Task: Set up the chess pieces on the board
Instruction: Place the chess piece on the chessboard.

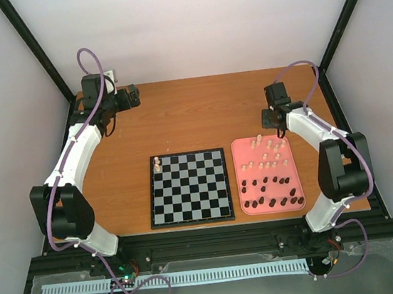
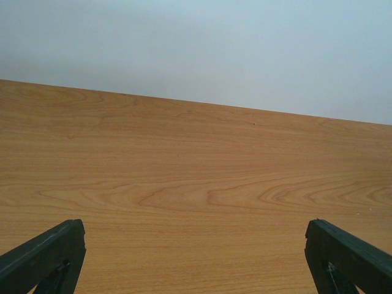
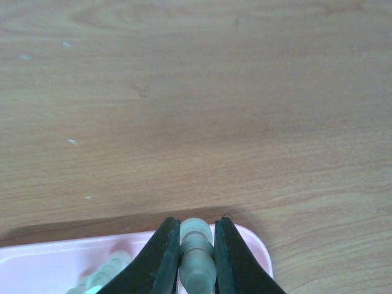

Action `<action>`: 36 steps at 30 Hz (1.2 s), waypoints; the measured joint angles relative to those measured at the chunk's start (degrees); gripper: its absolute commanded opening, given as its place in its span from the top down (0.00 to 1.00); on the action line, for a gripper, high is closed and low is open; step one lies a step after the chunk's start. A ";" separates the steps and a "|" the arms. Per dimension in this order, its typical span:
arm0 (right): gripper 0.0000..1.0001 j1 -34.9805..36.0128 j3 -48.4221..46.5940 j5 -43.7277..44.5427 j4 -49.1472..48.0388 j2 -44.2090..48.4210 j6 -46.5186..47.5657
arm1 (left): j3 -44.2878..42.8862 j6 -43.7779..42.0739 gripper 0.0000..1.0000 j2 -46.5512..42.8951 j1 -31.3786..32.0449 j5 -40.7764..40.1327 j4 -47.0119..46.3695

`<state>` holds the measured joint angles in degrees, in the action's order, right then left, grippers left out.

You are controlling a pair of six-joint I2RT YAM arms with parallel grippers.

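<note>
The board [image 1: 189,187] lies in the middle of the table, with two pale chess pieces [image 1: 157,164] standing at its far left corner. The other pale pieces [image 1: 269,154] and dark pieces [image 1: 270,192] lie in a pink tray [image 1: 244,152] to the board's right. My right gripper [image 1: 278,131] hangs over the tray's far right corner. In the right wrist view it [image 3: 197,233] is shut on a pale chess piece [image 3: 197,245], just above the tray [image 3: 49,263]. My left gripper [image 1: 133,96] is at the far left of the table. It [image 2: 195,245] is open over bare wood.
Another pale piece [image 3: 104,275] lies blurred in the tray, left of the held one. The wooden table [image 1: 186,119] runs back to a white wall. Black frame posts stand at both far corners.
</note>
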<state>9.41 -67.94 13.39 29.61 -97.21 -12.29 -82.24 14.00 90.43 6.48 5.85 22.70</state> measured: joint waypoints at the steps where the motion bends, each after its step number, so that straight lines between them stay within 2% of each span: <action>1: 0.97 0.15 0.04 -0.55 -0.31 0.94 0.15 | 0.00 0.00 0.00 0.00 0.00 0.02 0.00; 6: 0.97 4.46 0.00 -4.48 -1.40 7.10 1.05 | 0.00 0.00 0.00 0.00 0.00 0.24 0.00; 14: 0.97 25.05 -8.24 -10.58 -1.36 7.82 2.54 | 0.00 0.00 0.00 0.00 0.00 0.37 0.02; 17: 0.97 31.80 -13.27 -11.91 -1.03 2.97 3.26 | 0.00 0.00 0.00 0.00 0.00 0.39 0.02; 24: 0.97 41.57 -26.14 -14.64 2.08 -13.51 4.90 | 0.00 -0.02 0.00 -0.07 0.00 0.28 0.04; 29: 0.97 45.48 -34.01 -16.13 6.16 -22.21 6.14 | 0.00 -0.02 0.00 -0.28 0.00 0.07 0.04; 36: 0.96 47.28 -37.35 -17.88 9.77 -25.33 7.15 | 0.00 -0.04 0.00 -0.37 0.00 -0.26 0.09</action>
<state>56.69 -105.30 -4.49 39.38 -122.54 -5.15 -82.24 13.96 90.06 6.48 5.58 22.79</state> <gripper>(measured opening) 0.135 0.998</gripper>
